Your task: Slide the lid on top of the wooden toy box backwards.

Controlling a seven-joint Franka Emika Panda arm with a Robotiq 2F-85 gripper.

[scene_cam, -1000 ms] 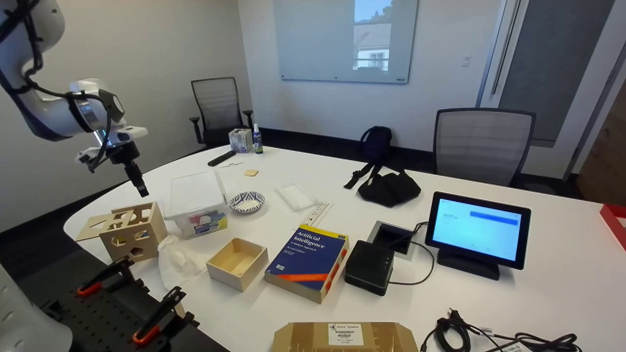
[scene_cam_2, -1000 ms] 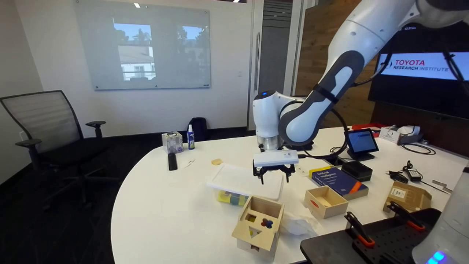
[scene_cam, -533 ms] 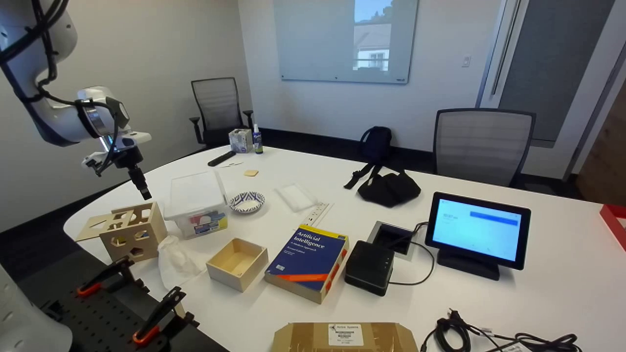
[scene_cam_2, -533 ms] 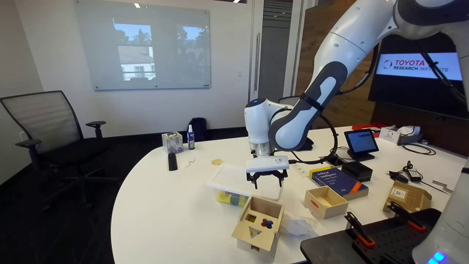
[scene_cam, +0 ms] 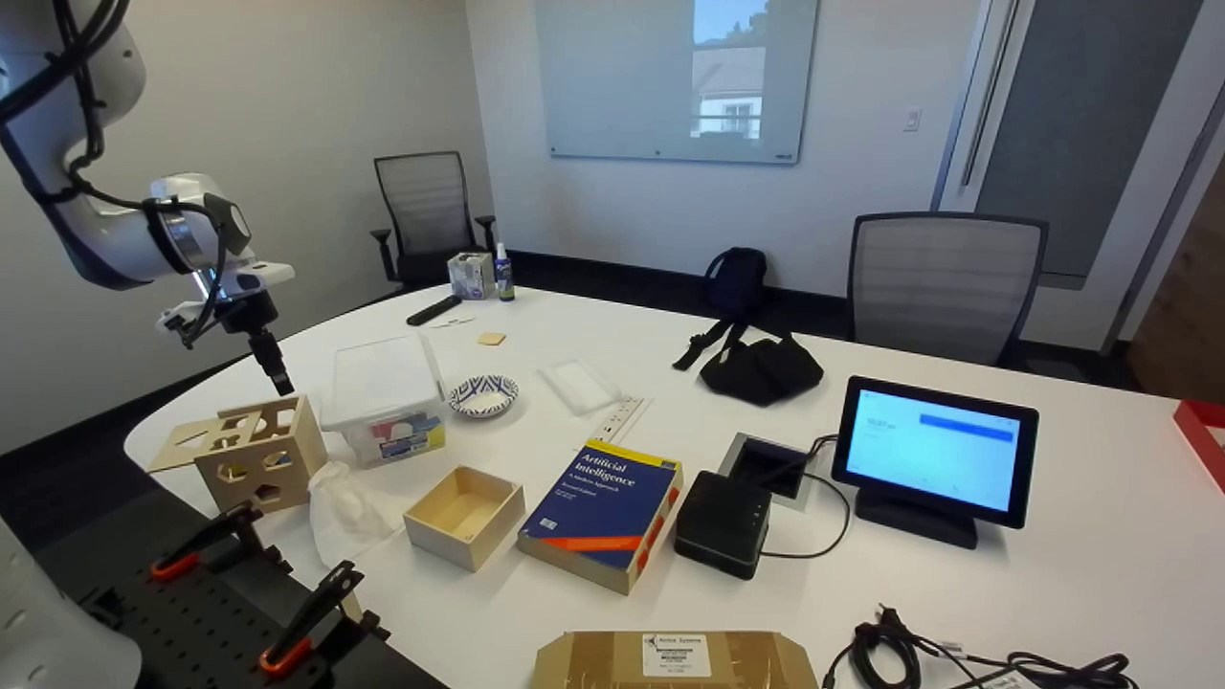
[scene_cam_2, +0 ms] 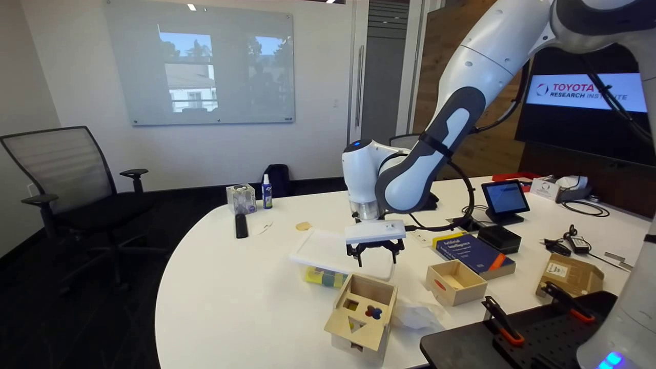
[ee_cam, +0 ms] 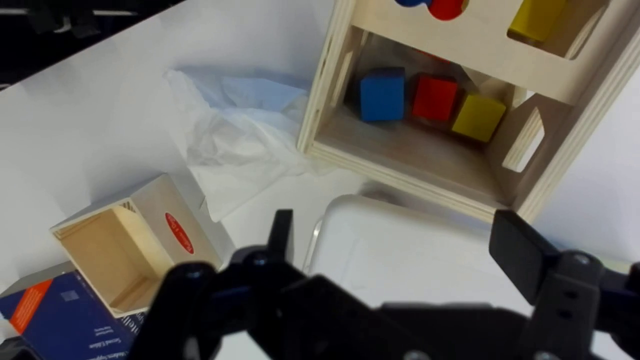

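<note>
A pale wall (scene_cam_2: 323,77) with a glossy board (scene_cam_2: 230,61) and a mesh-backed chair (scene_cam_2: 61,159) formed the background to a smooth white table (scene_cam_2: 230,287) with a curved edge. Near that edge stood the wooden toy box (scene_cam: 254,459), a pale cube with polygonal openings cut through its sides. Its lid (scene_cam_2: 370,327), a thin flat panel pierced by square, triangular and lobed holes, lay on top, offset so that it overhung one end and left the opposite end uncovered. Through this gap the wrist view showed a blue block (ee_cam: 382,95), a red block (ee_cam: 435,97) and a yellow block (ee_cam: 479,117), smooth and straight-edged. Just beside the uncovered end lay a translucent plastic container (scene_cam: 368,442) with a flat, round-cornered cover (ee_cam: 400,255). The gripper (ee_cam: 393,232), black and angular, hung in the air near that end, apart from the lid; its jaws were spread wide and, in the wrist view, flanked the container's cover. A crumpled white sheet (ee_cam: 245,140), its material uncertain, lay next to the toy box, followed by a shallow open wooden box (scene_cam_2: 466,293) bearing a red oval and a thick blue-covered book (scene_cam: 603,502) titled Artificial Intelligence.
</note>
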